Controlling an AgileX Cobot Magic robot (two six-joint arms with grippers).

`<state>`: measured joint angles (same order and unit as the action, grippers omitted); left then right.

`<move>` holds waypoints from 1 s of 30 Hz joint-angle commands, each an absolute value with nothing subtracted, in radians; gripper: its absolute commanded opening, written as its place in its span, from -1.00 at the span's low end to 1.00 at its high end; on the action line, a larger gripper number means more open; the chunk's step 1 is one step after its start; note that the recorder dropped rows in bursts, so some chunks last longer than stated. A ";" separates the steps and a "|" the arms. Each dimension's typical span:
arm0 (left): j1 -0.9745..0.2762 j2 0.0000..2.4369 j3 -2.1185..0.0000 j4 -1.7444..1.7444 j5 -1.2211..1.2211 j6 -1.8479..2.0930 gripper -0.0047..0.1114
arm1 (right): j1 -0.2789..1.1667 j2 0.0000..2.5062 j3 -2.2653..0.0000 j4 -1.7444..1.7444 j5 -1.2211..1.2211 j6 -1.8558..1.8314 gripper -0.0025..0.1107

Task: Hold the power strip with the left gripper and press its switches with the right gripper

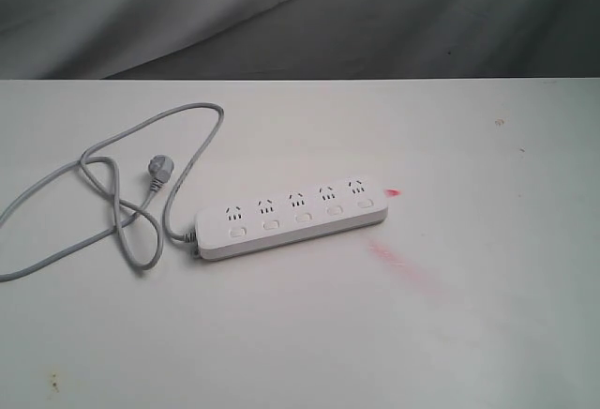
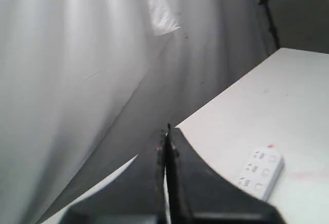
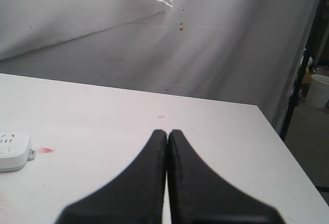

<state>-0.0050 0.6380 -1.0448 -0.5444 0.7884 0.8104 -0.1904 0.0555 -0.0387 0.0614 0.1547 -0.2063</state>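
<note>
Power strip [image 1: 292, 219] lies on table [image 1: 469, 334], well apart from far edge

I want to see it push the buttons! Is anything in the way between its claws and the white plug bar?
Nothing visible: only tabletop shows between the left gripper, the right gripper and the power strip.

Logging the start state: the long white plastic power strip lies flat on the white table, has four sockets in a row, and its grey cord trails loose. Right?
Not quite. The long white plastic power strip has five sockets, not four, as the exterior view shows. It does lie flat on the white table, its grey cord trailing loose.
</note>
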 commanded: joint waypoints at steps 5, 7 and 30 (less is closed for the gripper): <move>-0.010 0.303 -0.615 -0.115 0.358 0.365 -0.90 | -0.199 0.049 -0.032 0.051 0.143 -0.202 -0.96; -0.010 0.259 -0.499 -0.117 0.259 0.363 -0.90 | -0.199 0.049 -0.032 0.051 0.143 -0.202 -0.96; -0.010 0.000 0.000 -0.108 0.138 0.187 -0.90 | -0.199 0.049 -0.032 0.051 0.143 -0.202 -0.96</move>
